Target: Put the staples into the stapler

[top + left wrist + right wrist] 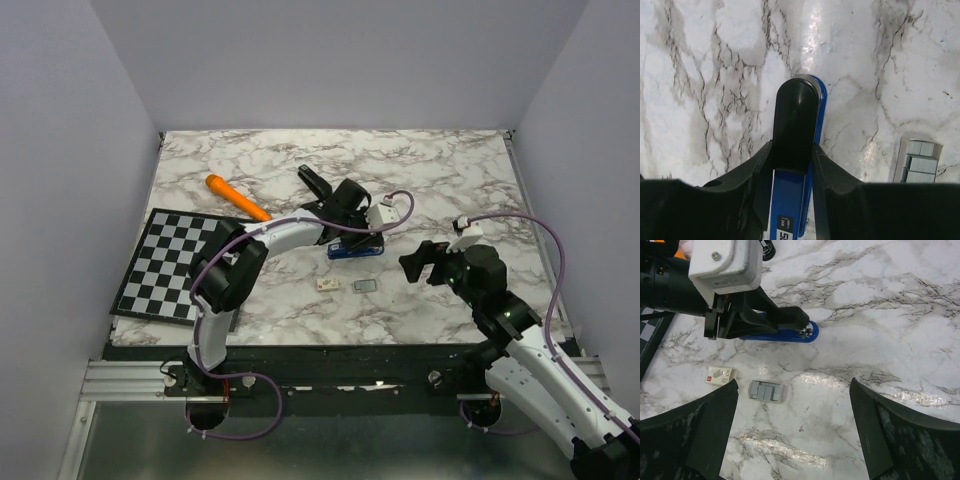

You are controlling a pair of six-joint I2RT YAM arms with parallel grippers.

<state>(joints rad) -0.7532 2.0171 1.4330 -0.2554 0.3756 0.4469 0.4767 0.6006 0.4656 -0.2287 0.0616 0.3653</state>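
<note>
We see left gripper (pixel 792 149) clamped on stapler (pixel 796 110), fingers (pixel 760 170) pressed against both sides of its black top. Staples (pixel 766 391) lie flat on marble table (pixel 890 315), near stapler, just beside small white box (pixel 720 375). Right gripper (pixel 793 382) hovers nearby, spread wide, holding nothing.

Robotics laboratory test cell. A marble-patterned tabletop (pixel 450 170) is boxed by plain pale partition walls (pixel 330 60) at left, right and far sides. A slotted aluminium rail (pixel 120 378) runs along the near edge, where a white-and-black left arm (pixel 290 235) and right arm (pixel 540 375) are mounted, trailing purple cables (pixel 240 437).
</note>
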